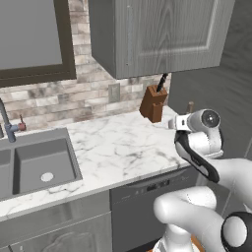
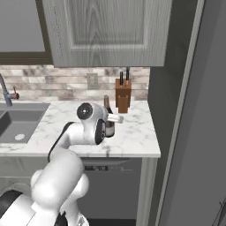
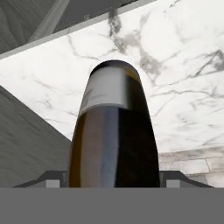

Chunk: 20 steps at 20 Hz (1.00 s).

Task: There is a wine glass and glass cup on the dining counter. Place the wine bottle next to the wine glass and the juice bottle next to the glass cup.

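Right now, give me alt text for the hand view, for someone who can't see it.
A dark wine bottle with a pale label stands close between the gripper's two fingertips, on a white marble counter with grey veins.

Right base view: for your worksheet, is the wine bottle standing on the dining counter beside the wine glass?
No: the wine bottle stands on the marble counter with the sink, near the knife block.

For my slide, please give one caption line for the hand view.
Wine bottle seen close along the tool, its fingers on either side, above the marble counter.
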Motion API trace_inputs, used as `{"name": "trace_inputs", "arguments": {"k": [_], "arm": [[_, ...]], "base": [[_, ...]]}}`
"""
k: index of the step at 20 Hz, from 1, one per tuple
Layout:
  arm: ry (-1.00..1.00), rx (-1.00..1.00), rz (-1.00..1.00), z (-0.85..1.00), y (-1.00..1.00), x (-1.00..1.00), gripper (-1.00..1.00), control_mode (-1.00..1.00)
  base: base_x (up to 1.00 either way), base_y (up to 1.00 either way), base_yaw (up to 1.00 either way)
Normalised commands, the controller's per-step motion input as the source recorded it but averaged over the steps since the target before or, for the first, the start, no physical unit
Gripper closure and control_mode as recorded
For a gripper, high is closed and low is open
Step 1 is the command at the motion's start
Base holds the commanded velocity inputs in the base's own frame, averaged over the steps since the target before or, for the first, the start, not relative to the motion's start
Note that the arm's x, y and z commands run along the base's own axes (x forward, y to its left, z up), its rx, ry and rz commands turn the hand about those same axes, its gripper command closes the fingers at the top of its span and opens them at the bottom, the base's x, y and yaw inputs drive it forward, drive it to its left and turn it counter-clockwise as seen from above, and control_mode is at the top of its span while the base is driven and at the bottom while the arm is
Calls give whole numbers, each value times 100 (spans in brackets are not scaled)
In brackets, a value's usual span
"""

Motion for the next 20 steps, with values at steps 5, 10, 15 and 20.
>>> {"name": "trace_inputs", "arguments": {"k": [5,10,15,20], "arm": [[3,0,0,100,22,-66,100,-100],[6,0,0,100,10,-71,100,-100],[8,0,7,100,7,-72,100,-100],[4,0,15,76,6,-70,100,-100]], "base": [[0,0,0],[0,0,0],[0,0,0],[0,0,0]]}}
